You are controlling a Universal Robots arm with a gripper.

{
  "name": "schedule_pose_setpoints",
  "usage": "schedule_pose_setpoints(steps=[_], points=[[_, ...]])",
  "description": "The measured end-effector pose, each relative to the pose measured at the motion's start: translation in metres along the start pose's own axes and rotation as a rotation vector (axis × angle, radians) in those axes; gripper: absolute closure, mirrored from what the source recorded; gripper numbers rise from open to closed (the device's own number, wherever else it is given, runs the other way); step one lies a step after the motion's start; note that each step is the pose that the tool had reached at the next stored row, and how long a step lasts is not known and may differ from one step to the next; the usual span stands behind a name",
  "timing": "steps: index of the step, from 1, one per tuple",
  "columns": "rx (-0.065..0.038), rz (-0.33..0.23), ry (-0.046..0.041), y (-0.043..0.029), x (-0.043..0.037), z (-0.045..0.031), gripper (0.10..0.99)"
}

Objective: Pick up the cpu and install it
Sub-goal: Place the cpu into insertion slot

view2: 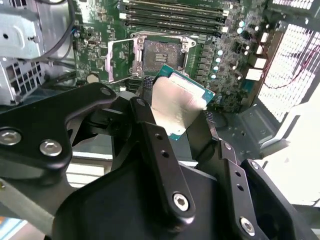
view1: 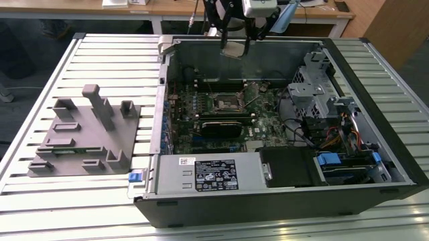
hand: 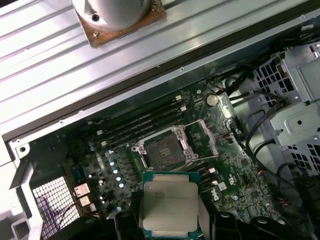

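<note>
Your gripper (view1: pixel 234 47) hung over the open computer case (view1: pixel 375 125), with free air on every side. Its black fingers (view2: pixel 155 145) were clamped on the cpu (view2: pixel 177 102), a flat, matte silvery square with a green rim, held above the metal-framed socket (hand: pixel 167 150) and clear of it.

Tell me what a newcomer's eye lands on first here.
First, the silvery chip clamped in the black pincer, held over the open computer case. Next, the empty socket on the green board inside the case, its metal frame swung open. Last, the grey fixture on the slatted table, to the exterior view's left of the case.
</note>
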State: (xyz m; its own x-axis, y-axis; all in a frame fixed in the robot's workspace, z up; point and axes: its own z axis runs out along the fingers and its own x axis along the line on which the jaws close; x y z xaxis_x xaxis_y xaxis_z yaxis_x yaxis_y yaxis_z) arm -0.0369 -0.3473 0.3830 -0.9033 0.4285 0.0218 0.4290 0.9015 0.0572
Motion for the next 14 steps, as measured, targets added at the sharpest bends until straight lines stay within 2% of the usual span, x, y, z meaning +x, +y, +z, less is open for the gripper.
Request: schedule_pose_setpoints(steps=[14], points=[[-0.004, 0.172, -0.0099, -0.0001, 0.0002, 0.001, 0.561]])
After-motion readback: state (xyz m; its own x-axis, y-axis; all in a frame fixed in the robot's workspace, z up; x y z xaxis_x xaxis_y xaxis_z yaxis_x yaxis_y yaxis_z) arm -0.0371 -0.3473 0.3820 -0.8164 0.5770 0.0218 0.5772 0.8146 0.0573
